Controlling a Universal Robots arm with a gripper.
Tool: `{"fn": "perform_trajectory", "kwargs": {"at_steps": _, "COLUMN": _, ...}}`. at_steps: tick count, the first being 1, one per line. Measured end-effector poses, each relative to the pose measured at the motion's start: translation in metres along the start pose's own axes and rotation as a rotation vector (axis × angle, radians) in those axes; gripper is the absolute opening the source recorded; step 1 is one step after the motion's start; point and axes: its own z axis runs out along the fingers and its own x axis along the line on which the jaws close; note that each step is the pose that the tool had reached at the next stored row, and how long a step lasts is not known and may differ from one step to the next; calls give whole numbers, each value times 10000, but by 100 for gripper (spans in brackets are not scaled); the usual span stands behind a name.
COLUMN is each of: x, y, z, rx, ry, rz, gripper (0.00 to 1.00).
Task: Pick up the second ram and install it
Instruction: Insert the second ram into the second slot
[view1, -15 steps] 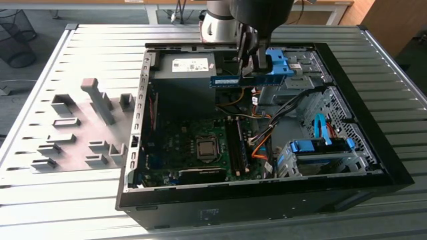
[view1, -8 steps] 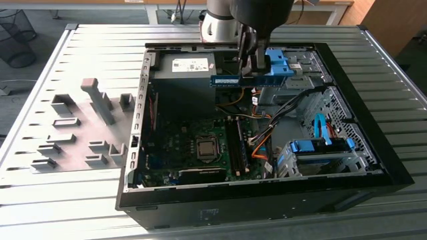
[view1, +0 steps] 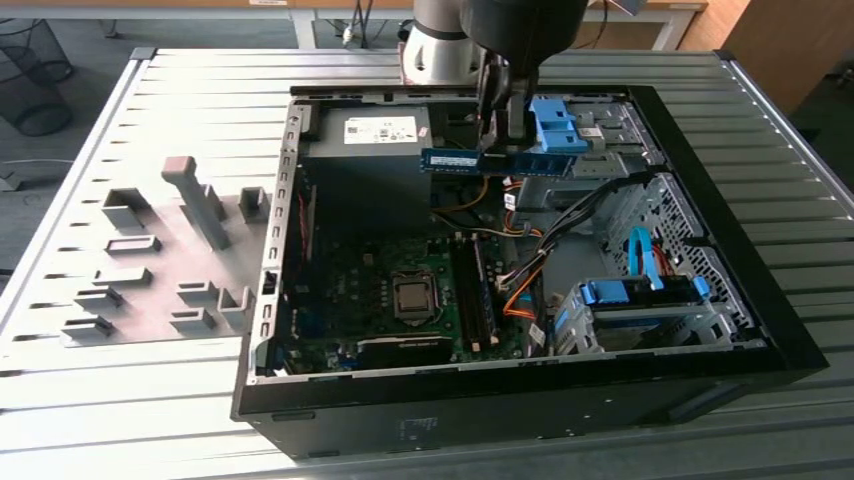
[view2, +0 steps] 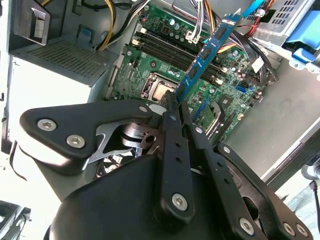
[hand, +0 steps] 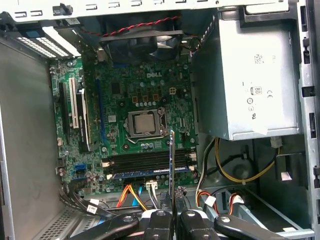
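Gripper (view1: 497, 150): fingers clamped on second ram (view1: 497, 162), held level above open computer case (view1: 747, 300), clear of motherboard (hand: 135, 100). Handling: align stick parallel with memory slots (hand: 150, 161); seat evenly.

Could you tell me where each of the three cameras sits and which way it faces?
Exterior view: off the arm, above the table, looking down into the open computer case; shows the arm and gripper holding the second ram.
Second wrist view: on the wrist, looking along the fingers at the motherboard.
First wrist view: at the wrist, facing the motherboard; fingers at the frame edge.
Both wrist views share the ram and processor socket.
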Motion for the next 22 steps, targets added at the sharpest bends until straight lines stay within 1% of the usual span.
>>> {"fn": "perform_trajectory", "kwargs": {"at_steps": 14, "x": 0, "y": 0, "z": 0, "rx": 2, "ry": 0, "rz": 49, "gripper": 14}}
{"fn": "perform_trajectory", "kwargs": {"at_steps": 18, "x": 0, "y": 0, "z": 1, "rx": 12, "ry": 0, "rz": 342, "gripper": 14}}
{"fn": "perform_trajectory", "kwargs": {"at_steps": 22, "x": 0, "y": 0, "z": 2, "rx": 30, "ry": 1, "rz": 857, "gripper": 14}}
